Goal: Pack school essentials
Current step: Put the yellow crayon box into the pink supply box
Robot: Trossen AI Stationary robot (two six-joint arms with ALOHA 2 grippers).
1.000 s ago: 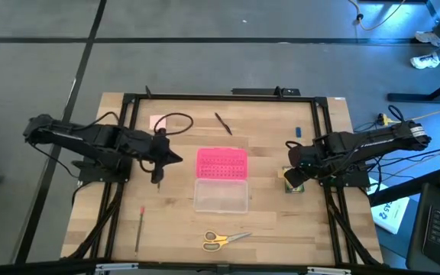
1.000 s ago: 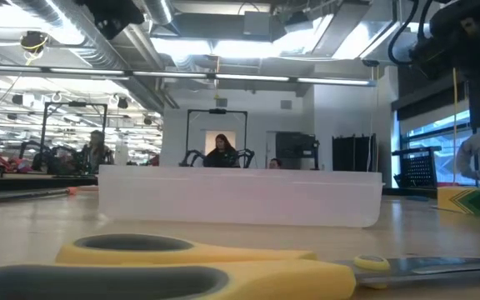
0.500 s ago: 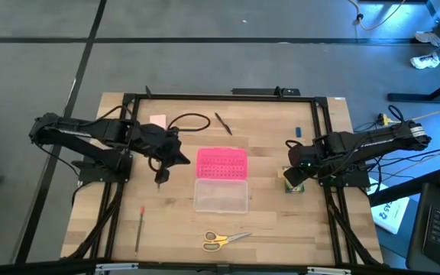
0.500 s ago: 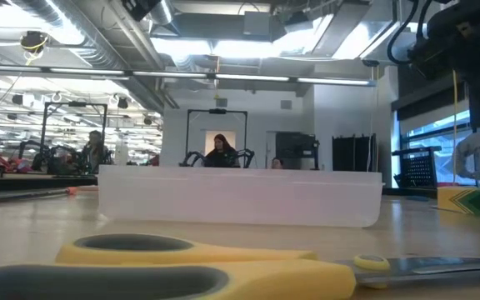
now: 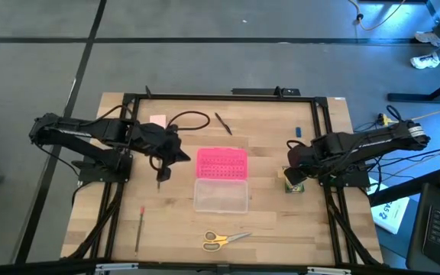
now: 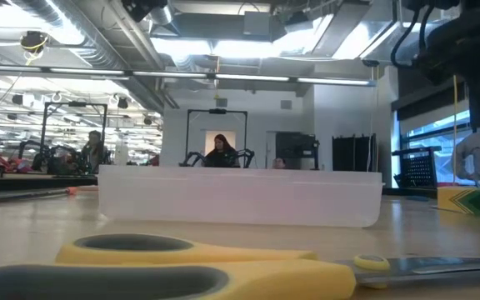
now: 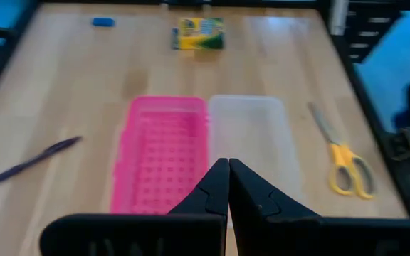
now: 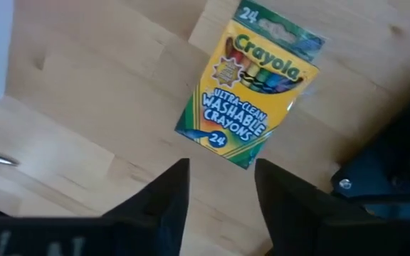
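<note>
One crayon box (image 8: 249, 92) lay flat on the desk (image 5: 273, 221) near its right edge, below the right fingers (image 8: 219, 195), which stood parted and empty. Left of it sat the pink-lidded case (image 5: 221, 179); beyond that the left fingers (image 7: 228, 188) hung closed, holding nothing.

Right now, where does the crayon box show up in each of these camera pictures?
High view: crayon box on the table's right side, under the right gripper.
Low view: far right edge.
Left wrist view: top centre.
Right wrist view: centre, lying flat.
Shared landmark: clear case, beside the box in most views.
</note>
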